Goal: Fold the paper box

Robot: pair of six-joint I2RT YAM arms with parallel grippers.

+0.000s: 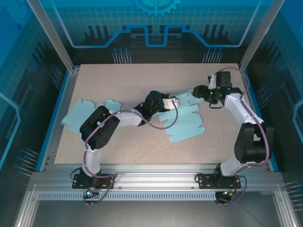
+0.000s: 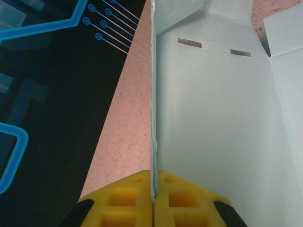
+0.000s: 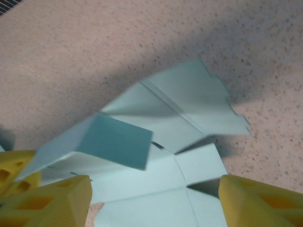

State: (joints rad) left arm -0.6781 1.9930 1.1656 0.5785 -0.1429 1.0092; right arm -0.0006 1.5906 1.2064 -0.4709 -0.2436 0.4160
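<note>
Paper box (image 1: 187,125) barely begun, mostly flat.
Left claw (image 2: 154,198) pinches one lifted panel (image 2: 153,94); right claw (image 3: 154,191), spread, hovers over the box's far flaps (image 3: 199,99).

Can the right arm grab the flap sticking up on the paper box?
Probably yes: the right gripper hangs open right over the raised flap of the paper box, with nothing between them.

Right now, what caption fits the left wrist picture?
The left gripper pinches one edge of the pale blue paper box.
</note>
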